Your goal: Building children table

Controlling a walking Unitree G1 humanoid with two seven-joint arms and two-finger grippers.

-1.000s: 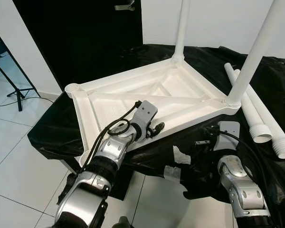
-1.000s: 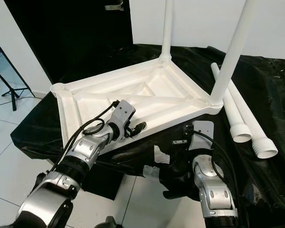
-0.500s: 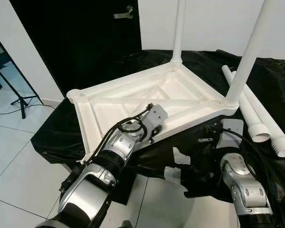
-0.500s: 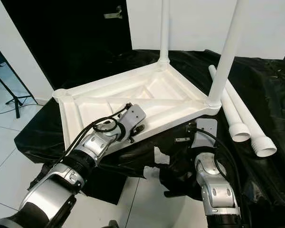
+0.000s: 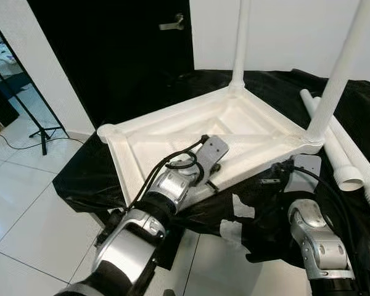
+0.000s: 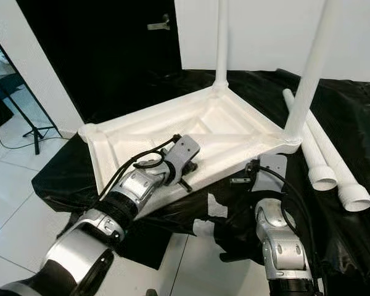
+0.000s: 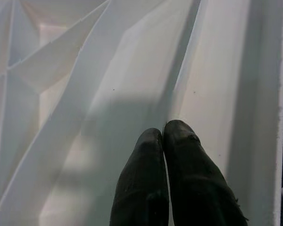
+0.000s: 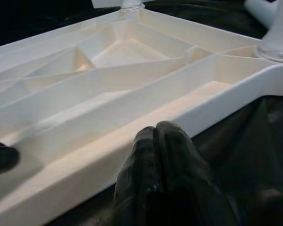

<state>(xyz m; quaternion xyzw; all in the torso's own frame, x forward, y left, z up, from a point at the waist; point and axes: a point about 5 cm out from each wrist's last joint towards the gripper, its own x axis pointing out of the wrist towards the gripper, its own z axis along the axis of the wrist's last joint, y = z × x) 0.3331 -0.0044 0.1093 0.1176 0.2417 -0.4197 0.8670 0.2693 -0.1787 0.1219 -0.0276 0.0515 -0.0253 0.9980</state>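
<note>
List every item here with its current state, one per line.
Tabletop: upside down on black sheet.
Fitted legs: two, upright in corner sockets.
Loose legs: two, lying on the sheet.
Left gripper: shut, over the tabletop's underside.
Right gripper: shut, beside the tabletop's near edge.
Door: closed.

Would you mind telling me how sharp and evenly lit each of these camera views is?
Both eye views are sharp and evenly lit, though the white table top nearly washes out. In the left wrist view the left gripper throws a soft shadow on the ribbed plastic. In the right wrist view the right gripper is blurred and dark.
</note>
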